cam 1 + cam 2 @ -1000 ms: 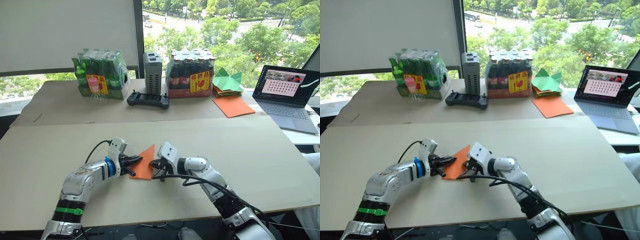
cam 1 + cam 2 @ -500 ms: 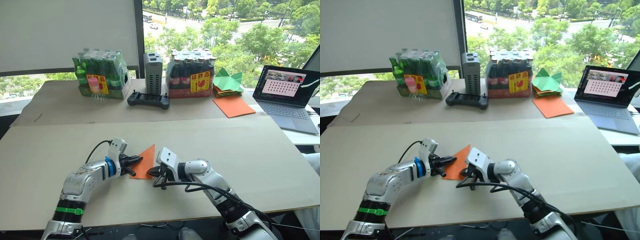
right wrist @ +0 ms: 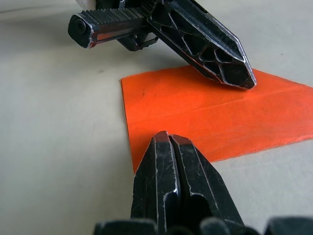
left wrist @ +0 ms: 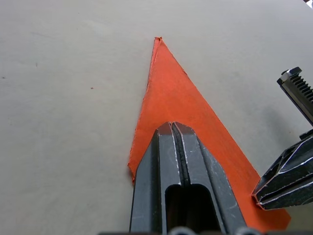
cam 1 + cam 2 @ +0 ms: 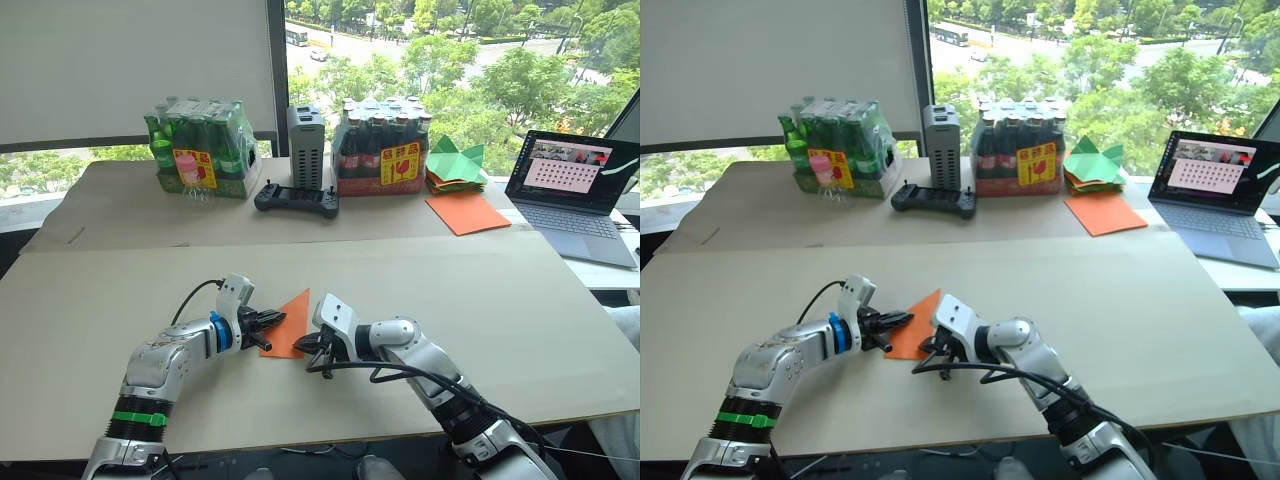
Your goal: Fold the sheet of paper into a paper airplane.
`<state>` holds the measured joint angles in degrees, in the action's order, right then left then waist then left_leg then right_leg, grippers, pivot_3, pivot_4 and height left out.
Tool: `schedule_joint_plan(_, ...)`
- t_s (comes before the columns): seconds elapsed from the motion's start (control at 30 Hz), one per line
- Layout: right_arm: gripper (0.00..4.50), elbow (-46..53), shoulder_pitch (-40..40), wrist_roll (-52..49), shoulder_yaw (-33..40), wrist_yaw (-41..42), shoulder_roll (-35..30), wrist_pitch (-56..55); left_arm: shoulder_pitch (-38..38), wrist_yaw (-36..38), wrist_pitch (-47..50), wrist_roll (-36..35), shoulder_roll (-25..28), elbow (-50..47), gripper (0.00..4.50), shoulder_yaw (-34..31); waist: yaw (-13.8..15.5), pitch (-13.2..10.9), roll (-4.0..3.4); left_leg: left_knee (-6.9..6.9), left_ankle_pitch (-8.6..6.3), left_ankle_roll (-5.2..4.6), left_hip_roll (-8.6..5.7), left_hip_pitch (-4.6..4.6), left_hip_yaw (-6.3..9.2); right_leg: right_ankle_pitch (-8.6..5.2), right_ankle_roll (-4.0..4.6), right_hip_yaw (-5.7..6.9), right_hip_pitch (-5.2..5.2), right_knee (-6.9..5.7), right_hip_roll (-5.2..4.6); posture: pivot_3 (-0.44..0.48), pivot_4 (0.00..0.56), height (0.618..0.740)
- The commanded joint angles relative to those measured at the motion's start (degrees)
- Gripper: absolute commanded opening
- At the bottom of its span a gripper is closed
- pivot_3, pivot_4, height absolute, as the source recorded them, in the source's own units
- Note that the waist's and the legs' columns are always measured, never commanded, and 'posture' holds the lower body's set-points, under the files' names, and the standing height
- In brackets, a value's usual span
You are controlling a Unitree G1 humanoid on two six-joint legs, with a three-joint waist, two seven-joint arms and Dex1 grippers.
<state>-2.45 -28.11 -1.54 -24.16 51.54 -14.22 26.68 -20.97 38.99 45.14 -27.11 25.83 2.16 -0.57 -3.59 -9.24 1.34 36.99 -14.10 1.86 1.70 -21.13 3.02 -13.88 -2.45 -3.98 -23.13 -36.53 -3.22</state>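
The paper airplane (image 5: 289,325), a bright-orange folded triangle with its nose pointing away from the robot, lies flat on the near part of the pale worktop (image 5: 520,300) between the two hands. The left hand (image 4: 176,128) has its fingers pressed together, tips resting on the middle of the dart, while the right hand (image 3: 168,139), fingers likewise pressed together, sits at the dart's near edge with its tips just at the paper. Far back stand two shrink-wrapped bottle packs (image 5: 200,148), a black controller (image 5: 296,199), green folded papers (image 5: 456,163) above a smooth orange sheet (image 5: 466,212), and an open laptop (image 5: 575,190).
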Motion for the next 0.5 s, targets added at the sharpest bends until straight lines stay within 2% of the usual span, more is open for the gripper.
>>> schedule_joint_plan(0.03, 0.0, 0.1, -0.2, -1.3, 0.7, -0.2, 0.1, 1.3, 0.4, -0.6, 1.0, 1.0, 0.5, 1.6, 0.02, 0.1, 0.0, 0.0, 0.0, 0.0, 0.0, 0.0, 0.0, 0.0, 0.0, 0.0, 0.0, 0.0, 0.0, 0.0, 0.0, 0.0, 0.15, 0.74)
schedule_joint_plan(0.33, 0.0, 4.2, -5.5, -6.5, 8.0, -3.5, 2.2, 2.2, -0.6, -0.3, 2.0, 0.1, 0.8, 1.1, 0.02, -0.9, 0.0, 0.0, 0.02, 0.0, 0.0, 0.0, 0.0, -0.05, 0.01, 0.0, 0.01, 0.0, -0.06, -0.01, 0.0, 0.0, 0.15, 0.74)
schedule_joint_plan(0.5, 0.0, 5.3, -7.3, -8.6, 11.0, -5.2, 2.3, 3.5, -1.4, -1.0, 5.5, -3.2, -0.4, -1.9, 0.02, -3.2, 0.0, -0.1, 0.03, 0.0, 0.0, 0.0, 0.01, -0.12, 0.02, 0.01, 0.01, 0.01, -0.12, -0.01, 0.01, 0.0, 0.15, 0.74)
